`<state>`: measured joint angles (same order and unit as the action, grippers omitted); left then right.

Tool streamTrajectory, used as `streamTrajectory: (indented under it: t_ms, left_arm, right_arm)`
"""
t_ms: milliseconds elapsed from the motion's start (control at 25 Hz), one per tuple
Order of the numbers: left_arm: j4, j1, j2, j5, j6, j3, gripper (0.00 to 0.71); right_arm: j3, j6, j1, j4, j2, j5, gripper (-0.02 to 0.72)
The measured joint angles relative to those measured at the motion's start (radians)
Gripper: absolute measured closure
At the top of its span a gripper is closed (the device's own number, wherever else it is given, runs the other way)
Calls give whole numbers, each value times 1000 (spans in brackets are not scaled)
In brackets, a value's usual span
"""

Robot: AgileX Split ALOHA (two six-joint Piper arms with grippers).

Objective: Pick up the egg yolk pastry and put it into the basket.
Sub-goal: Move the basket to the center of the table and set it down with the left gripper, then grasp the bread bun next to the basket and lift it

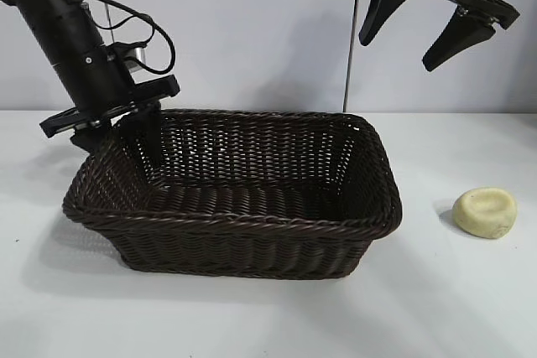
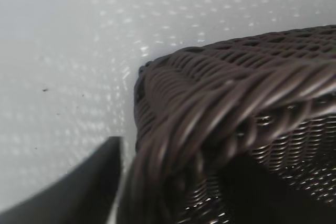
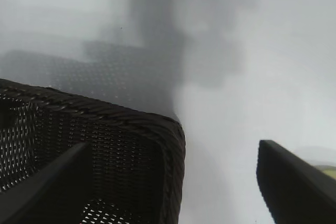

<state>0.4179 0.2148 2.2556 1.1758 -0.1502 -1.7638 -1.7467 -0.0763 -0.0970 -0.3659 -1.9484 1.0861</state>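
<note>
egg yolk pastry (image 1: 485, 212): loose on counter (image 1: 470, 308), below right tool (image 1: 425, 24), outside basket (image 1: 369, 228) | right tool: high, fingers spread, empty, likely poised to descend | left tool (image 1: 126, 127): straddles basket's far corner rim, apparently steadying it; grip can't tell

Counted one basket (image 1: 252, 207), one egg yolk pastry (image 1: 485, 212), two grippers; anything on the basket floor possibly unseen.

Basket (image 1: 252, 232) dark brown woven wicker; egg yolk pastry (image 1: 485, 212) pale yellow; table (image 1: 470, 308) white.
</note>
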Motion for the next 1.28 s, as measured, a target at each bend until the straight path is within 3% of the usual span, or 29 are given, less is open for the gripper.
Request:
streamTrajectory:
  t_ms: [640, 1040, 1280]
  left_arm:
    - [-106, -1, -263, 44, -1, 0, 187]
    - [-29, -1, -447, 56, 5, 13, 187]
    - [87, -1, -511, 13, 6, 164, 192]
  right_arm:
    - [0, 0, 0, 0, 0, 1, 92]
    - [0, 0, 0, 0, 0, 6, 92]
    - [0, 0, 0, 0, 0, 11, 92]
